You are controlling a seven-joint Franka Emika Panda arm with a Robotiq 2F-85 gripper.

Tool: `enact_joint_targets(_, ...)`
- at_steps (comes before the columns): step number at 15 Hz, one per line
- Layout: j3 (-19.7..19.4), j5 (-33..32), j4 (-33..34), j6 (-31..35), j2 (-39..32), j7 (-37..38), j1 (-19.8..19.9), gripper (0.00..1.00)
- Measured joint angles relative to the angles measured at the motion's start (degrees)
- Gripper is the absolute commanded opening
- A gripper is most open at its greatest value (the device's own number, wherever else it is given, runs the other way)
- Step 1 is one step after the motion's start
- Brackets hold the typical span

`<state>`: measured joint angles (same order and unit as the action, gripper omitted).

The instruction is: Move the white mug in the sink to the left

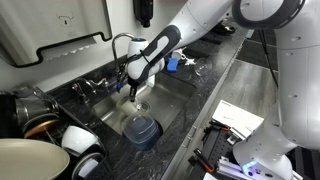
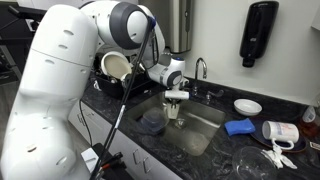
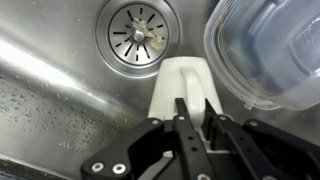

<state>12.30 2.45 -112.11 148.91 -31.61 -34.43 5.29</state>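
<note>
Steel sink [image 3: 45, 70] wall fills the left of the wrist view, then the drain [image 3: 138, 35], then the white mug [image 3: 185, 82] in the middle, just below and rt of the drain. Blue-grey tub [image 3: 265, 50] is at far rt, its rim just beside the mug. Claw [image 3: 198, 115] comes in from the bottom, jaws narrow: one finger on each side of the mug's handle. It's clamped. In an exterior view, faucet [image 1: 120, 45] stands behind the arm.
</note>
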Motion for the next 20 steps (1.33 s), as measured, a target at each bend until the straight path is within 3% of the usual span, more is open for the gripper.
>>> enact_joint_targets(4,0.00,-1.37,0.01,-1.61,0.09,-0.36,0.00,0.04)
enact_joint_targets(9,-0.63,-3.81,0.04,-9.29,-0.66,-1.16,-0.10,0.04)
enact_joint_targets(20,-3.46,-8.44,2.71,-10.17,-2.59,1.96,-2.89,0.04)
